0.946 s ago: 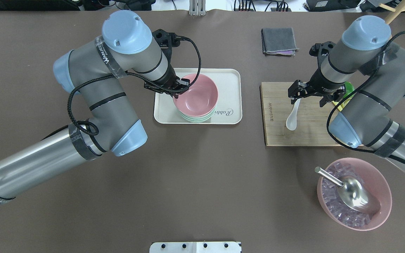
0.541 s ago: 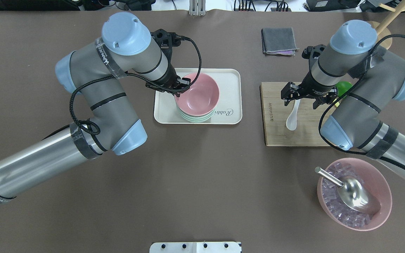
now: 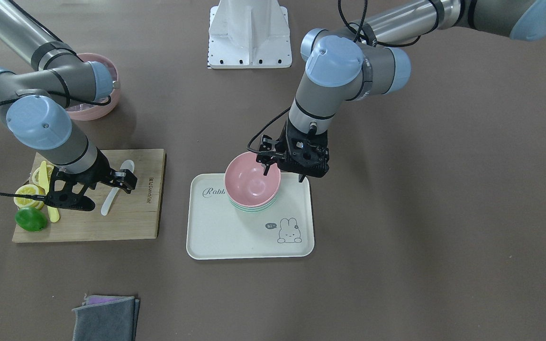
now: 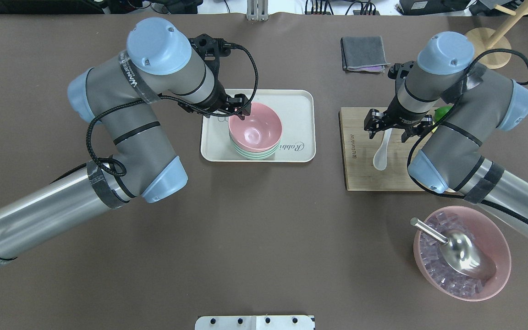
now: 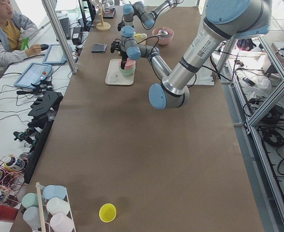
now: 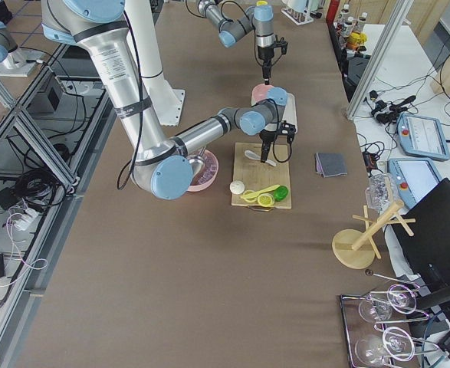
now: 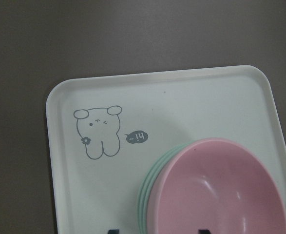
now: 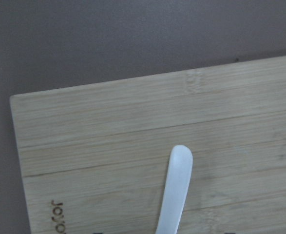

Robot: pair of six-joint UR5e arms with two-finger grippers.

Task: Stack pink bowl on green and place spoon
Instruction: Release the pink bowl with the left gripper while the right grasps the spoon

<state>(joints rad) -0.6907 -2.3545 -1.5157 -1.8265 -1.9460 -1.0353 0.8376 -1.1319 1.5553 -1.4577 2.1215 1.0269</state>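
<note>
The pink bowl [image 4: 255, 128] sits level, nested on the stack of green bowls [image 4: 251, 154] on the cream tray [image 4: 297, 107]. My left gripper [image 4: 238, 106] is open and straddles the bowl's far-left rim; it also shows in the front-facing view [image 3: 284, 173]. In the left wrist view the pink bowl [image 7: 218, 195] fills the lower right. The white spoon [image 4: 380, 157] lies on the wooden board [image 4: 360, 174]. My right gripper [image 4: 388, 133] is open just over the spoon's handle [image 8: 177, 187], one finger on each side, not touching it.
A large pink bowl of ice with a metal scoop [image 4: 462, 252] stands at the near right. Lemon pieces and a lime [image 3: 30, 219] lie on the board's right end. A grey cloth [image 4: 364, 52] lies beyond the board. A wooden stand [image 4: 488, 49] is at the far right.
The pink bowl was tilted in my left gripper; now it sits level on the green bowls and the gripper has opened. My right gripper has come down over the spoon handle.
</note>
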